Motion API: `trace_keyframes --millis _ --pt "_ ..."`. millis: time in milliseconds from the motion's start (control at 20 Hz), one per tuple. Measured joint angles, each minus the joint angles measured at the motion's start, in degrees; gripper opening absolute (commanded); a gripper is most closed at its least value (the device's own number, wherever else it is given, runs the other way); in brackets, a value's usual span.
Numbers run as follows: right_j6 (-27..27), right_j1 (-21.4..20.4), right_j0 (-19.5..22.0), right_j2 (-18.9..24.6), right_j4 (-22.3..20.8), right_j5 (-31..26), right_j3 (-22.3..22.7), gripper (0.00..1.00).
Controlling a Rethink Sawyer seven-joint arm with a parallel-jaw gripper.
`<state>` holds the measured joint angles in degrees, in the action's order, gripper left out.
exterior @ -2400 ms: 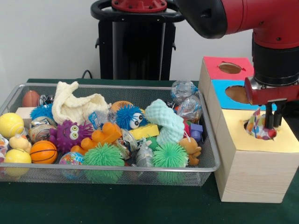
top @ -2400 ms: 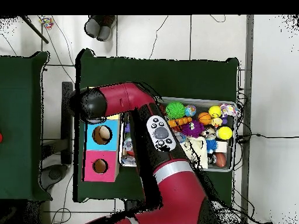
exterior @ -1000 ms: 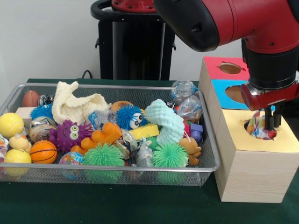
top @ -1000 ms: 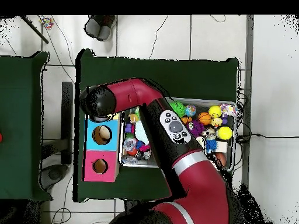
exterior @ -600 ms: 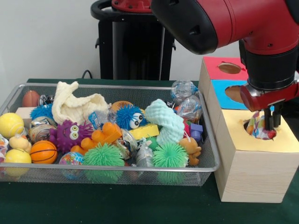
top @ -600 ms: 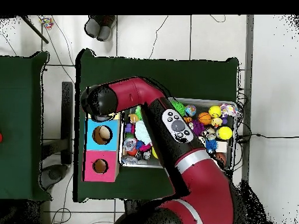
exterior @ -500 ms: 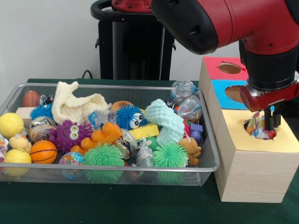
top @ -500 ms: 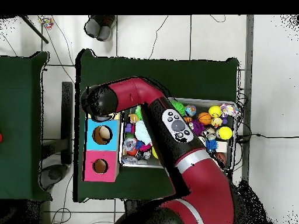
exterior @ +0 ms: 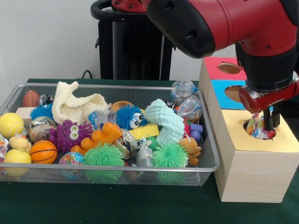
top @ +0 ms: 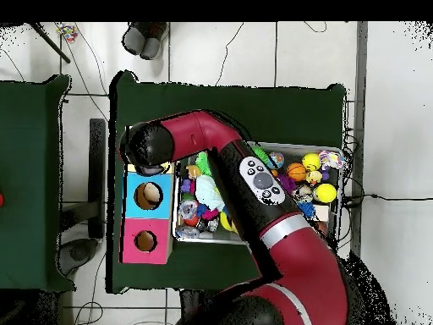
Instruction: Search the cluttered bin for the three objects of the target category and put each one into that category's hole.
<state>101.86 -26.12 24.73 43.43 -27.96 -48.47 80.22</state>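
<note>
The end effector (exterior: pixel 270 127) stands at the yellow hole (exterior: pixel 259 132) of the box (exterior: pixel 254 163), with its two dark fingers (exterior: pixel 276 116) reaching down beside a crumpled, multicoloured thing (exterior: pixel 258 127). The thing sits in the mouth of the hole, mostly beside the fingers, half sunk but not through. The fingers are close together at the right part of the thing, but if they grip it or are already loosened, the pictures do not show clearly. The step in hand is, by judgement, the drop of this thing into its hole. To do it well, the fingers should open fully and only a little at first, so the thing is not pushed sideways over the rim; if it stays stuck in the mouth, a soft push straight down from above should help. The arm should then rise straight up before it turns, because the blue hole (exterior: pixel 235 94) and red hole (exterior: pixel 230 68) are just behind the end effector. The bin (exterior: pixel 140 173), well to its side, holds many more toys for the next search.
</note>
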Motion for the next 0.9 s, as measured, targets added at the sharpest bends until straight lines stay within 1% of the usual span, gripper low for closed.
trace_keyframes --millis 450,900 --pt "-5.5 0.5 1.4 2.0 -1.7 0.0 0.5 0.0" --pt "-9.7 1.3 2.6 3.5 -2.0 -0.4 0.5 0.0"
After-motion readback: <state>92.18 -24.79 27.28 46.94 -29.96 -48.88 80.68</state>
